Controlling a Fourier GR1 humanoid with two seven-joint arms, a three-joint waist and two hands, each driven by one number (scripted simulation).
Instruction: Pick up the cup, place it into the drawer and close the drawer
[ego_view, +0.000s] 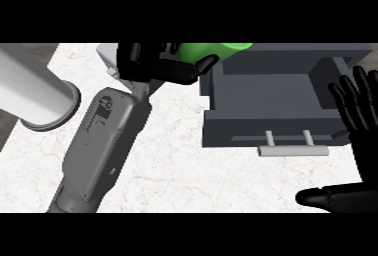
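Note:
A green cup (214, 50) is held tilted at the top of the view, above the far left corner of the open grey drawer (221, 100). My left hand (159, 65) is curled round the cup's left end and hides part of it. The drawer's inside shows nothing in it, and its pale bar handle (291, 149) faces me. My right hand (362, 130) stands open at the right edge, fingers up, beside the drawer's right wall, with its thumb (325, 196) pointing left below.
A large white cylinder (37, 95) stands upright at the left on the white marble counter (184, 175). My grey left forearm (100, 145) crosses the counter diagonally.

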